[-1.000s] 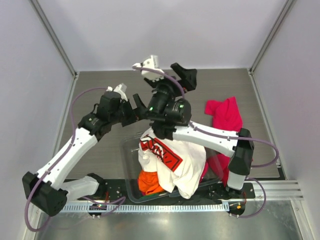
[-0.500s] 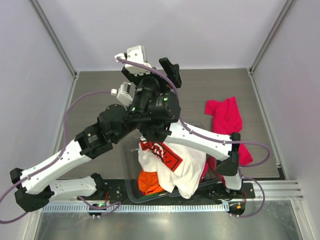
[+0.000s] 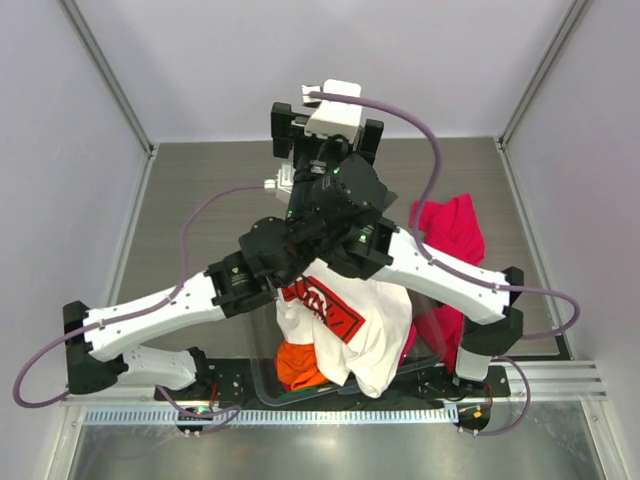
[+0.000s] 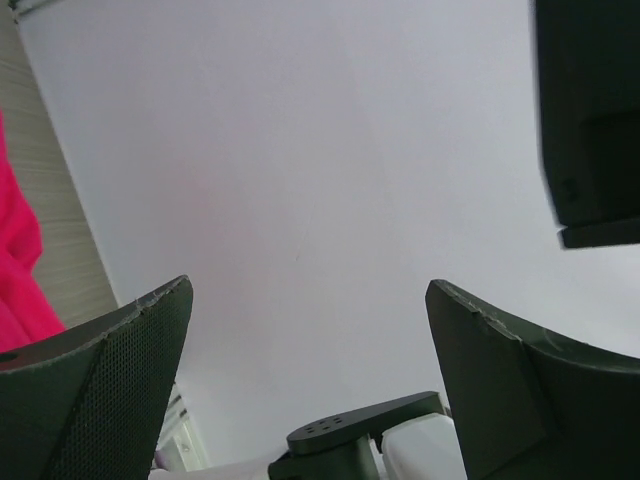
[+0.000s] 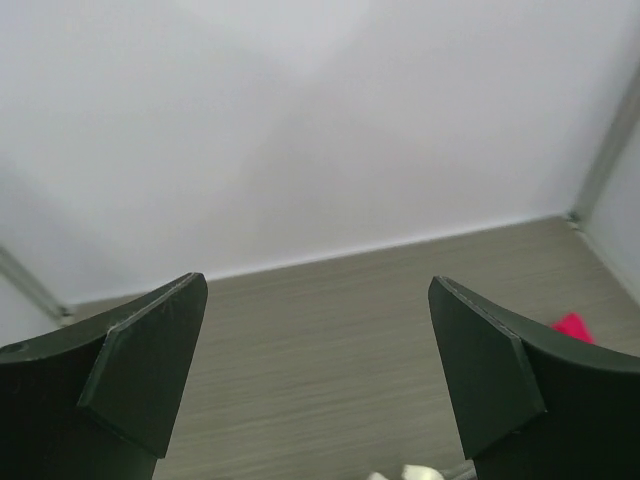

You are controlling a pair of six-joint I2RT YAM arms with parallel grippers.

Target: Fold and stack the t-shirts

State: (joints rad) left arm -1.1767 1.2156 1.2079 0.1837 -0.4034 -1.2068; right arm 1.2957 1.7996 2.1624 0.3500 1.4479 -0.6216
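Grey wood-grain laminate covers the worktop [image 3: 200,180], walled in by plain white panels. Over it the two black-and-white arms rise from the near edge and meet above the middle, the right wrist stacked over the left as seen from above.

A clear plastic bin [image 3: 257,375] sits at the near edge between the arm bases. Heaped on it is a white cotton t-shirt with a red-and-black print [image 3: 370,340], crumpled and spilling over the rim towards the front. A bright magenta-red t-shirt [image 3: 450,230] lies bunched on the worktop to the right, just beyond the bin, and trails down behind the right forearm. A crumpled orange t-shirt [image 3: 297,365] peeks out in the bin under the white one's near-left edge.

The left pincer [image 4: 308,290] is raised and spread wide with nothing between its dark fingers, aimed at the white wall. The right pincer [image 5: 318,285] is likewise spread wide and empty, looking across bare worktop to the far wall.
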